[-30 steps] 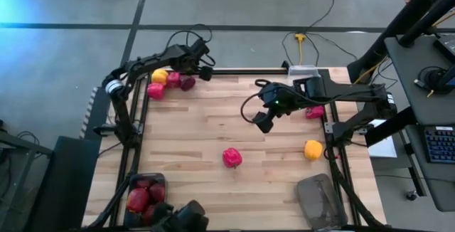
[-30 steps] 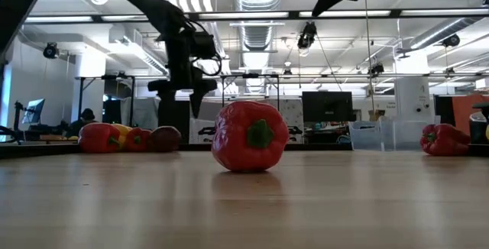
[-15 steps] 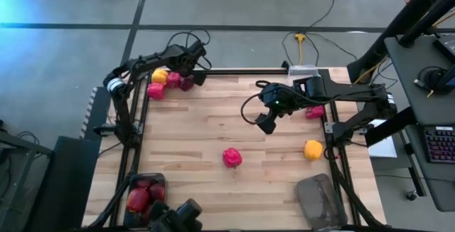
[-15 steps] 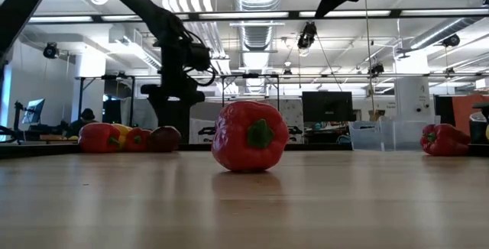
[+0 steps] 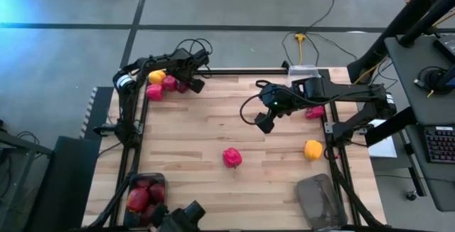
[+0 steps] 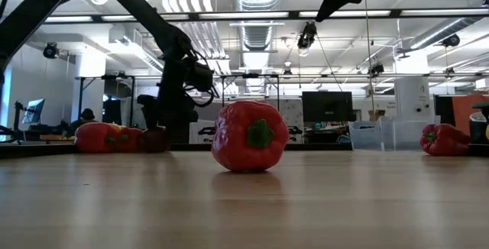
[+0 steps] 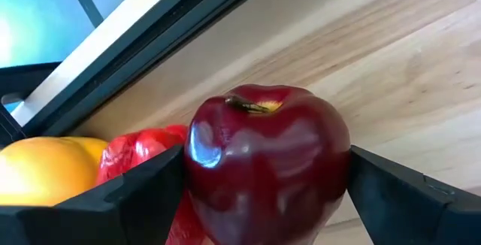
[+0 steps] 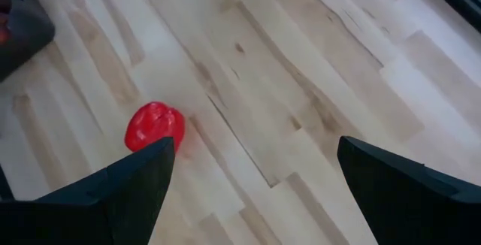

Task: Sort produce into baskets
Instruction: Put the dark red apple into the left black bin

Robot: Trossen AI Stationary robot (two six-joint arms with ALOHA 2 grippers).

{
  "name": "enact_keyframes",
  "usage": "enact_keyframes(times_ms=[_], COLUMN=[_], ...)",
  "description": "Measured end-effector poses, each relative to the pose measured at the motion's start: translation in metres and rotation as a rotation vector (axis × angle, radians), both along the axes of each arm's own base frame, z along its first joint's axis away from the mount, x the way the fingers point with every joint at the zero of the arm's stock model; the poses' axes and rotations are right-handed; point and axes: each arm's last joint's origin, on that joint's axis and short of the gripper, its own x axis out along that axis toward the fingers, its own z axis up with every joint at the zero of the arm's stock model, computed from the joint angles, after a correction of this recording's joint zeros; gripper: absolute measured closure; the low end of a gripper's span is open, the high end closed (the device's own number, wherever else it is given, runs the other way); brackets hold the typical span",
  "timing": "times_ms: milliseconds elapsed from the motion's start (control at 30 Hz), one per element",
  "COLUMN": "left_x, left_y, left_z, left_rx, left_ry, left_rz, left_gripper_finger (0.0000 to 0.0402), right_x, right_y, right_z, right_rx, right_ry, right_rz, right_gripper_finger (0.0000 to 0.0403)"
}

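My left gripper (image 5: 186, 85) is low at the table's far left corner, open around a dark red apple (image 7: 267, 170). Beside the apple lie a yellow-orange one (image 5: 156, 77) and two red peppers (image 5: 169, 82) (image 5: 154, 92). My right gripper (image 5: 263, 123) hangs open and empty above the table's right middle. A red pepper (image 5: 232, 158) lies on the table's middle and also shows in the right wrist view (image 8: 154, 127). Another yellow-orange one (image 5: 313, 149) and a red pepper (image 5: 315, 112) lie near the right edge. My left gripper has the apple between its two fingers, one on each of its opposite sides (image 7: 197, 162). The fingers (image 7: 143, 189) slant down from the table's right side. The apple stands upright, stem up, its underside hidden; the low view shows it down at the table top (image 6: 157, 138).
A dark bin (image 5: 134, 186) with several red pieces stands at the near left corner. A second dark bin (image 5: 320, 200) stands at the near right. A clear bin (image 5: 304, 71) sits at the far edge. The dark frame rail (image 5: 234, 71) runs along the far edge.
My left gripper has gone down and toward the table's left edge, onto the produce at the far left corner. Its fingers now stand on either side of the dark red apple.
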Motion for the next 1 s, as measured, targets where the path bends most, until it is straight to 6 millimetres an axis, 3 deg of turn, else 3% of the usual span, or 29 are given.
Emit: enact_keyframes(times_ms=[300, 567, 800, 900, 1000], left_x=[-0.001, 0.001, 0.006, 0.011, 0.018], left_y=[-0.003, -0.001, -0.007, -0.014, -0.028], left_z=[-0.003, -0.003, -0.002, 0.005, 0.026], left_rx=[-0.067, -0.039, -0.077, -0.078, -0.036], left_ry=[-0.009, -0.018, -0.054, -0.097, -0.143], left_rz=[-0.030, -0.031, -0.060, -0.063, -0.108], left_gripper_finger=[0.0062, 0.0055, 0.0102, 0.0122, 0.0123], right_x=[0.000, 0.000, -0.001, -0.004, -0.009], right_y=[0.004, 0.018, 0.018, 0.017, 0.018], right_z=[-0.010, -0.020, -0.022, -0.018, -0.013], right_rx=[0.062, 0.055, 0.020, -0.015, -0.088], right_ry=[0.020, 0.052, 0.065, 0.057, 0.046], right_rz=[-0.086, -0.056, -0.023, 0.001, 0.018], right_gripper_finger=[0.0038, 0.0038, 0.0038, 0.0038, 0.0038])
